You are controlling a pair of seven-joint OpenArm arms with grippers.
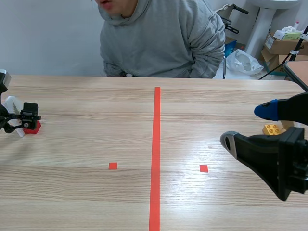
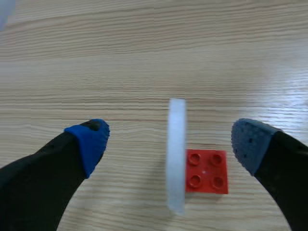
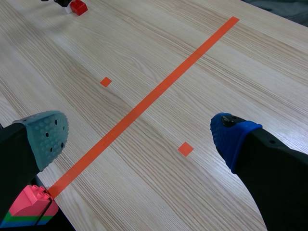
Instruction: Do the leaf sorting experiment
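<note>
Left wrist view: finding the left gripper (image 2: 169,140) spread wide and clasping nothing, with one blue dotted pad and one grey dotted pad. Counting two things between the fingers, both sitting on the table (image 2: 144,48) of pale, straight-grained wood. Noting one red brick (image 2: 207,171), square, glossy plastic, with four round studs. Noting one white piece (image 2: 176,154), thin, smooth and round-ended, standing on edge just beside that brick. Not being able to tell whether touching or apart.

Right wrist view: finding the right gripper (image 3: 139,137) likewise parted and gripping nothing, with one grey-green dotted pad and one blue. Counting one tape line (image 3: 144,103), long and flat, and two small tape squares (image 3: 185,149) on either side of it. Spotting one stack (image 3: 31,209) of three plastic layers, pink over green over blue, low beside the grey-green finger. Glimpsing the red brick again far ahead.

Scene view: counting one person (image 1: 163,38) in a soft grey hooded top across the table. Seeing one yellow brick (image 1: 272,129), studded, near the right gripper. Placing the red brick at the left gripper, well apart from the tape line.
</note>
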